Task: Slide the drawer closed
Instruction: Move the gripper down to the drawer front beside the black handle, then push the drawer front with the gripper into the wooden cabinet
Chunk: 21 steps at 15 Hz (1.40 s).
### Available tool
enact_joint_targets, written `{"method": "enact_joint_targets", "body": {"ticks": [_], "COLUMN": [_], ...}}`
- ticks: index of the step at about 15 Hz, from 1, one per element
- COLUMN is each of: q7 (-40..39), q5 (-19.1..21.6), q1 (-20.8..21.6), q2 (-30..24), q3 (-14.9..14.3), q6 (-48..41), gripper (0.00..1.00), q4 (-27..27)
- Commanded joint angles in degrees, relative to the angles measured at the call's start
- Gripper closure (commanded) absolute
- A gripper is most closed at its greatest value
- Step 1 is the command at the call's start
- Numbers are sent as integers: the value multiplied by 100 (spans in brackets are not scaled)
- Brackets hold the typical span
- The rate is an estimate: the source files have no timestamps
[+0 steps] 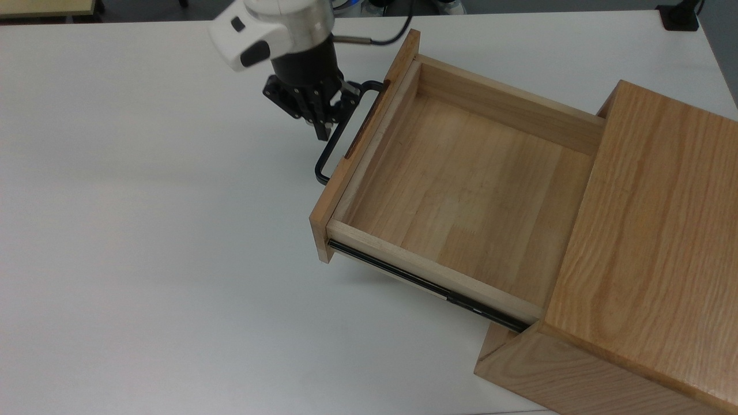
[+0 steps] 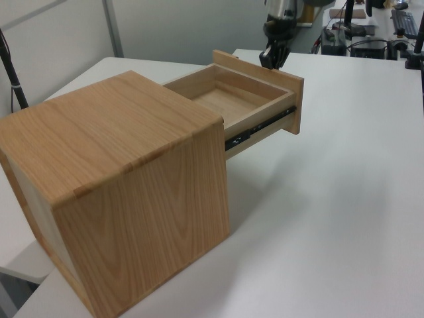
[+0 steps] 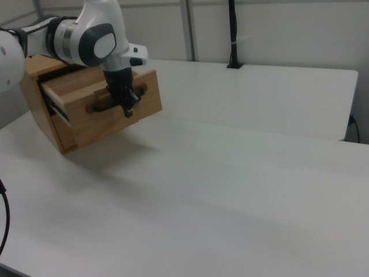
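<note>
The drawer (image 1: pixel 461 190) is pulled far out of the oak cabinet (image 1: pixel 651 230), and it is bare inside. Its front panel (image 1: pixel 335 196) carries a black U-shaped handle (image 1: pixel 322 163). My gripper (image 1: pixel 323 134) points down just outside the handle bar, near its middle, with the fingers pressed together and nothing between them. In the right view my gripper (image 3: pixel 128 111) hangs in front of the drawer front (image 3: pixel 144 95), over the handle (image 3: pixel 101 107). In the left view my gripper (image 2: pixel 268 61) is behind the drawer front (image 2: pixel 291 99).
The cabinet stands on a wide white table (image 1: pixel 144 230). A black side rail (image 1: pixel 426 285) runs along the drawer's near side in the top view. A black post (image 3: pixel 232 34) stands at the table's far edge in the right view.
</note>
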Motion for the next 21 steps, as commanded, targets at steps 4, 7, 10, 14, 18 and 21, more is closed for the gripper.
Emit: {"method": "enact_joint_targets", "body": {"ticks": [4, 7, 10, 14, 18, 21], "q7": [865, 1189, 1533, 1761, 1946, 2113], "q5": [569, 631, 596, 579, 561, 535], "q1": [95, 192, 385, 718, 1018, 1167], "q2": [264, 369, 746, 1046, 1328, 1432], "q3": [24, 181, 244, 244, 244, 235], "q6": [616, 792, 1003, 1030, 1178, 1609], "gripper": [100, 100, 100, 100, 100, 100], "q4": [-71, -10, 219, 553, 913, 922]}}
